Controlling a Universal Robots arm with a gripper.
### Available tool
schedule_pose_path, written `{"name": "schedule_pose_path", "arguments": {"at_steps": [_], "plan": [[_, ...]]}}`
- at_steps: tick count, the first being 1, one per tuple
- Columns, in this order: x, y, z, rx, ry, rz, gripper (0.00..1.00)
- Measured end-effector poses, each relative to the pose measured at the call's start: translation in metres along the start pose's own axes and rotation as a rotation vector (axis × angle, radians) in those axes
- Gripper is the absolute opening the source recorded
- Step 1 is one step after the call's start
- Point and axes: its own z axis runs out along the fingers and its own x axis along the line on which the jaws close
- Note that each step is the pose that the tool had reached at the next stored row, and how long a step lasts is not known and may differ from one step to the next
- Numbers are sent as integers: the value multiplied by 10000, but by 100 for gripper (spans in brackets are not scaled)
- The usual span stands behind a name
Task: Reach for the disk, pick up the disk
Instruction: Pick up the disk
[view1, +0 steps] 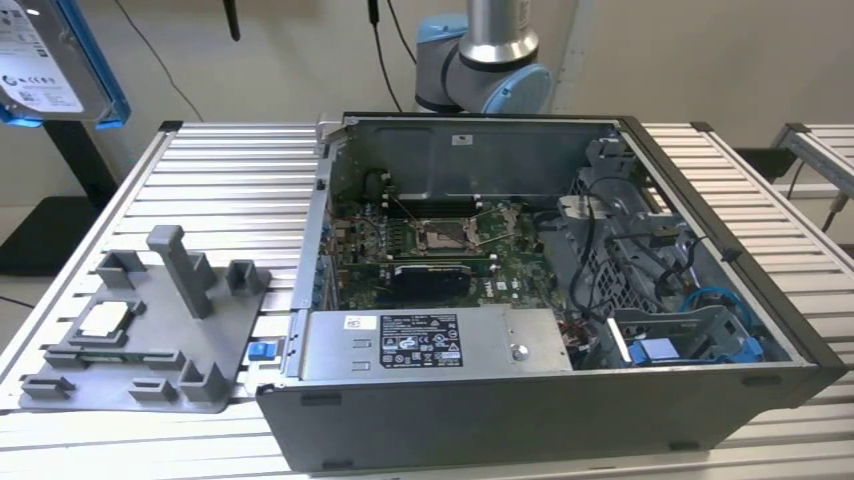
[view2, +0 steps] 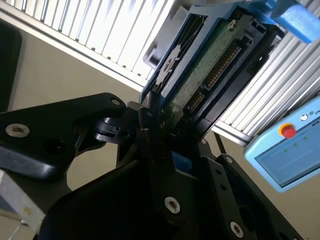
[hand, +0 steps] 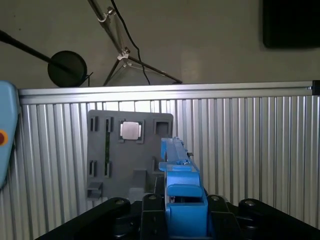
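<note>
Black matte links of my gripper (view2: 157, 125) sit closest in the second wrist view, jaws closed on one end of the disk (view2: 200, 75). Its green circuit board and gold connector row lie inside a bright blue plastic bracket. In the exterior view the disk's silver face and white label hang at that view's upper left, clear of the ribbed aluminium counter (view1: 227, 180). On the counter rest a grey moulded fixture (view1: 147, 340) carrying 1 square silver chip (view1: 107, 320), and an open computer case (view1: 561, 420).
</note>
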Motion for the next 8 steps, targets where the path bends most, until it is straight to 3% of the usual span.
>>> {"name": "schedule_pose_path", "arguments": {"at_steps": [8], "plan": [[-3,-57,0,8,0,0,0]]}}
